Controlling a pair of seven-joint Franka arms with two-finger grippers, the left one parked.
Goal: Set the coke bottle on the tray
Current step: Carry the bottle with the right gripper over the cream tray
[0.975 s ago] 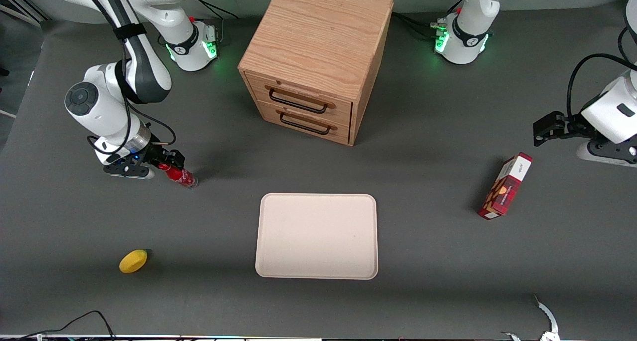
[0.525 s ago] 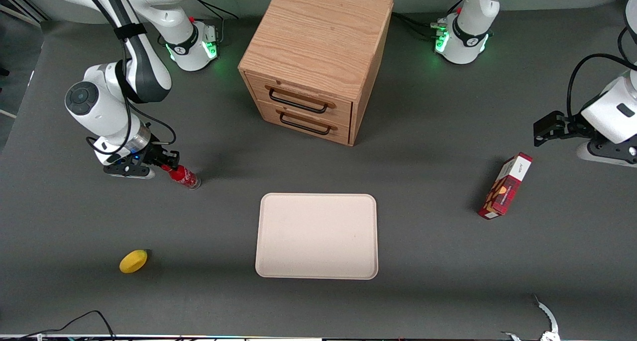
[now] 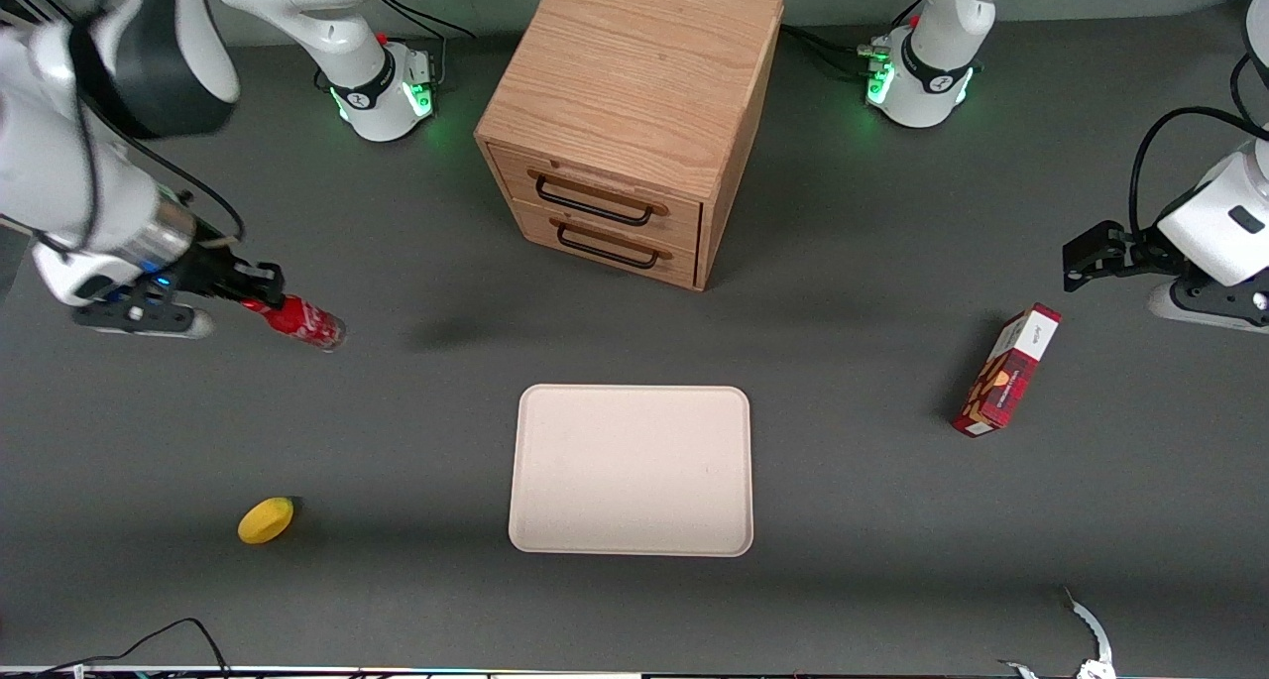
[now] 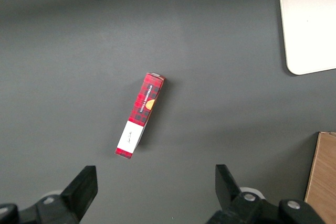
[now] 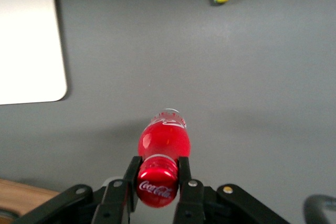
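The gripper (image 3: 260, 300) pinches the coke bottle (image 3: 302, 322) at its glossy red cap, black fingers (image 5: 185, 174) tight on either side; the neck is clear of them. The bottle seems lifted off the matte grey table (image 3: 872, 520), toward the working arm's end, well apart from the smooth, round-cornered beige tray (image 3: 632, 470). A yellow lemon (image 3: 265, 519) lies nearer the front camera.

I'm seeing my white arm wearing a dark grey sleeve, black cables trailing, its black gripper (image 3: 260, 292) glowing blue.
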